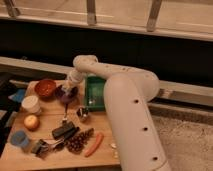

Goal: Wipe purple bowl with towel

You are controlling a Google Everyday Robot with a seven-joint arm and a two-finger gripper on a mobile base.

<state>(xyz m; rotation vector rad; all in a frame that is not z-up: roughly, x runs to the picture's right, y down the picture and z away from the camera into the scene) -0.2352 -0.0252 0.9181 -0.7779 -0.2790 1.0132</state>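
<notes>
The purple bowl (pixel 66 95) sits on the wooden table (pixel 55 159), between the red-orange bowl (pixel 45 88) and the green tray (pixel 94 93). My white arm reaches in from the lower right and bends down at the wrist. My gripper (pixel 67 89) is low over the purple bowl, inside its rim, and hides part of it. A pale patch at the gripper's tip may be the towel; I cannot tell for sure.
A white cup (pixel 31 104), an orange fruit (pixel 31 121) and a blue cup (pixel 20 139) stand at the left. A black object (pixel 62 131), dark grapes (pixel 80 140), a carrot (pixel 93 144) and a small metal item (pixel 82 114) lie in front of the bowl.
</notes>
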